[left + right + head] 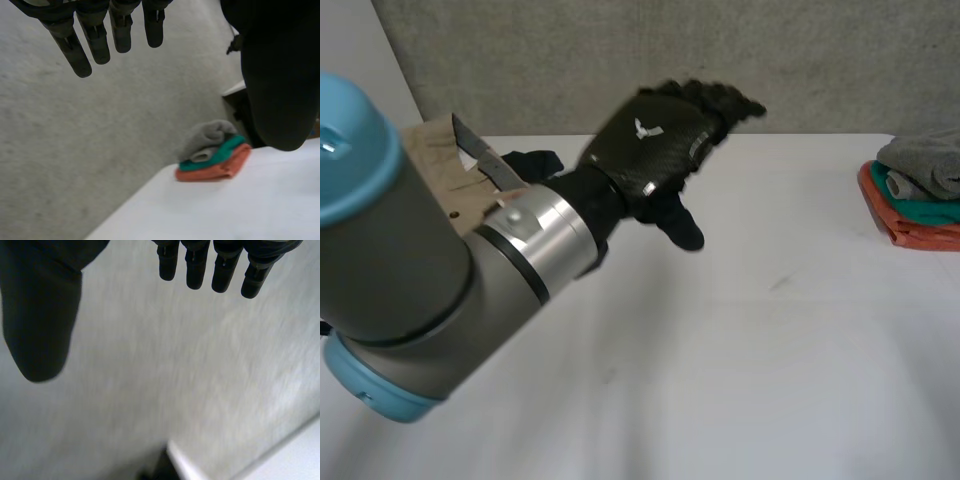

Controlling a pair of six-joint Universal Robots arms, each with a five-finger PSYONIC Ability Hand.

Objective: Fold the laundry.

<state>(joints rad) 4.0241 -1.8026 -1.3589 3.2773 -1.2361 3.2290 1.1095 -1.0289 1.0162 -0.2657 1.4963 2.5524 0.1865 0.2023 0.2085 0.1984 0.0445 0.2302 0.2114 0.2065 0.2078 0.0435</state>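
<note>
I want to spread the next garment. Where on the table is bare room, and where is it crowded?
The widest bare patch is the middle and front of the white table, between the left arm and the folded stack at the right edge. The far edge right of the left hand is free. Crowded: the far left corner, with the beige garment.

Soft, even, fairly bright light across the white table
</note>
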